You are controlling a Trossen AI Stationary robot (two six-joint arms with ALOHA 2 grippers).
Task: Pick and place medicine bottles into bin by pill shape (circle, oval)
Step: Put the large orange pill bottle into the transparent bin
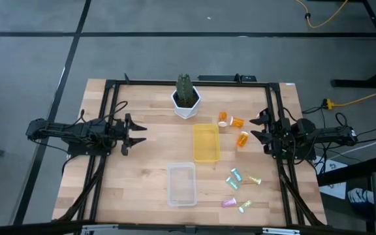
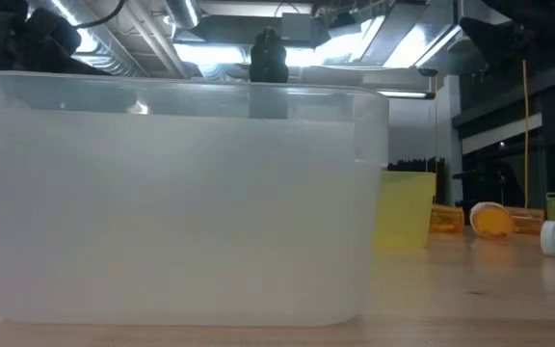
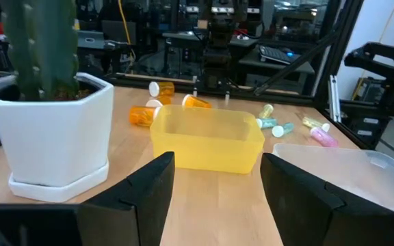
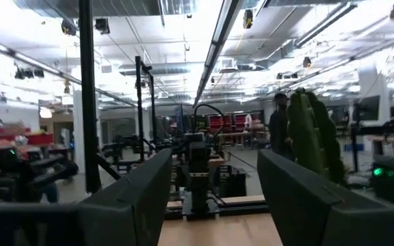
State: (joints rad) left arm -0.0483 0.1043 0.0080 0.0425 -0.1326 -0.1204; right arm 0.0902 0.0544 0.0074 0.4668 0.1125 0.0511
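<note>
Tabletop (image 1: 142,170): yellow bin (image 1: 205,142) central, clear bin (image 1: 181,184) just beside it. Medicine bottles (image 1: 242,138) lie loose between yellow bin and right claw (image 1: 261,125). Both claws, left claw (image 1: 138,134) included, open and empty. Bottles probably light, rigid, slick, roll-prone; pinch mid-body.

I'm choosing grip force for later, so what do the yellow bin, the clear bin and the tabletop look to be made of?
Yellow bin: looks like translucent plastic with a frosted finish, since light glows through its walls. Clear bin: likely the same plastic, cloudy white, with shapes behind it showing dimly. Tabletop: pale wood, seemingly butcher-block, with visible plank seams and grain.
</note>
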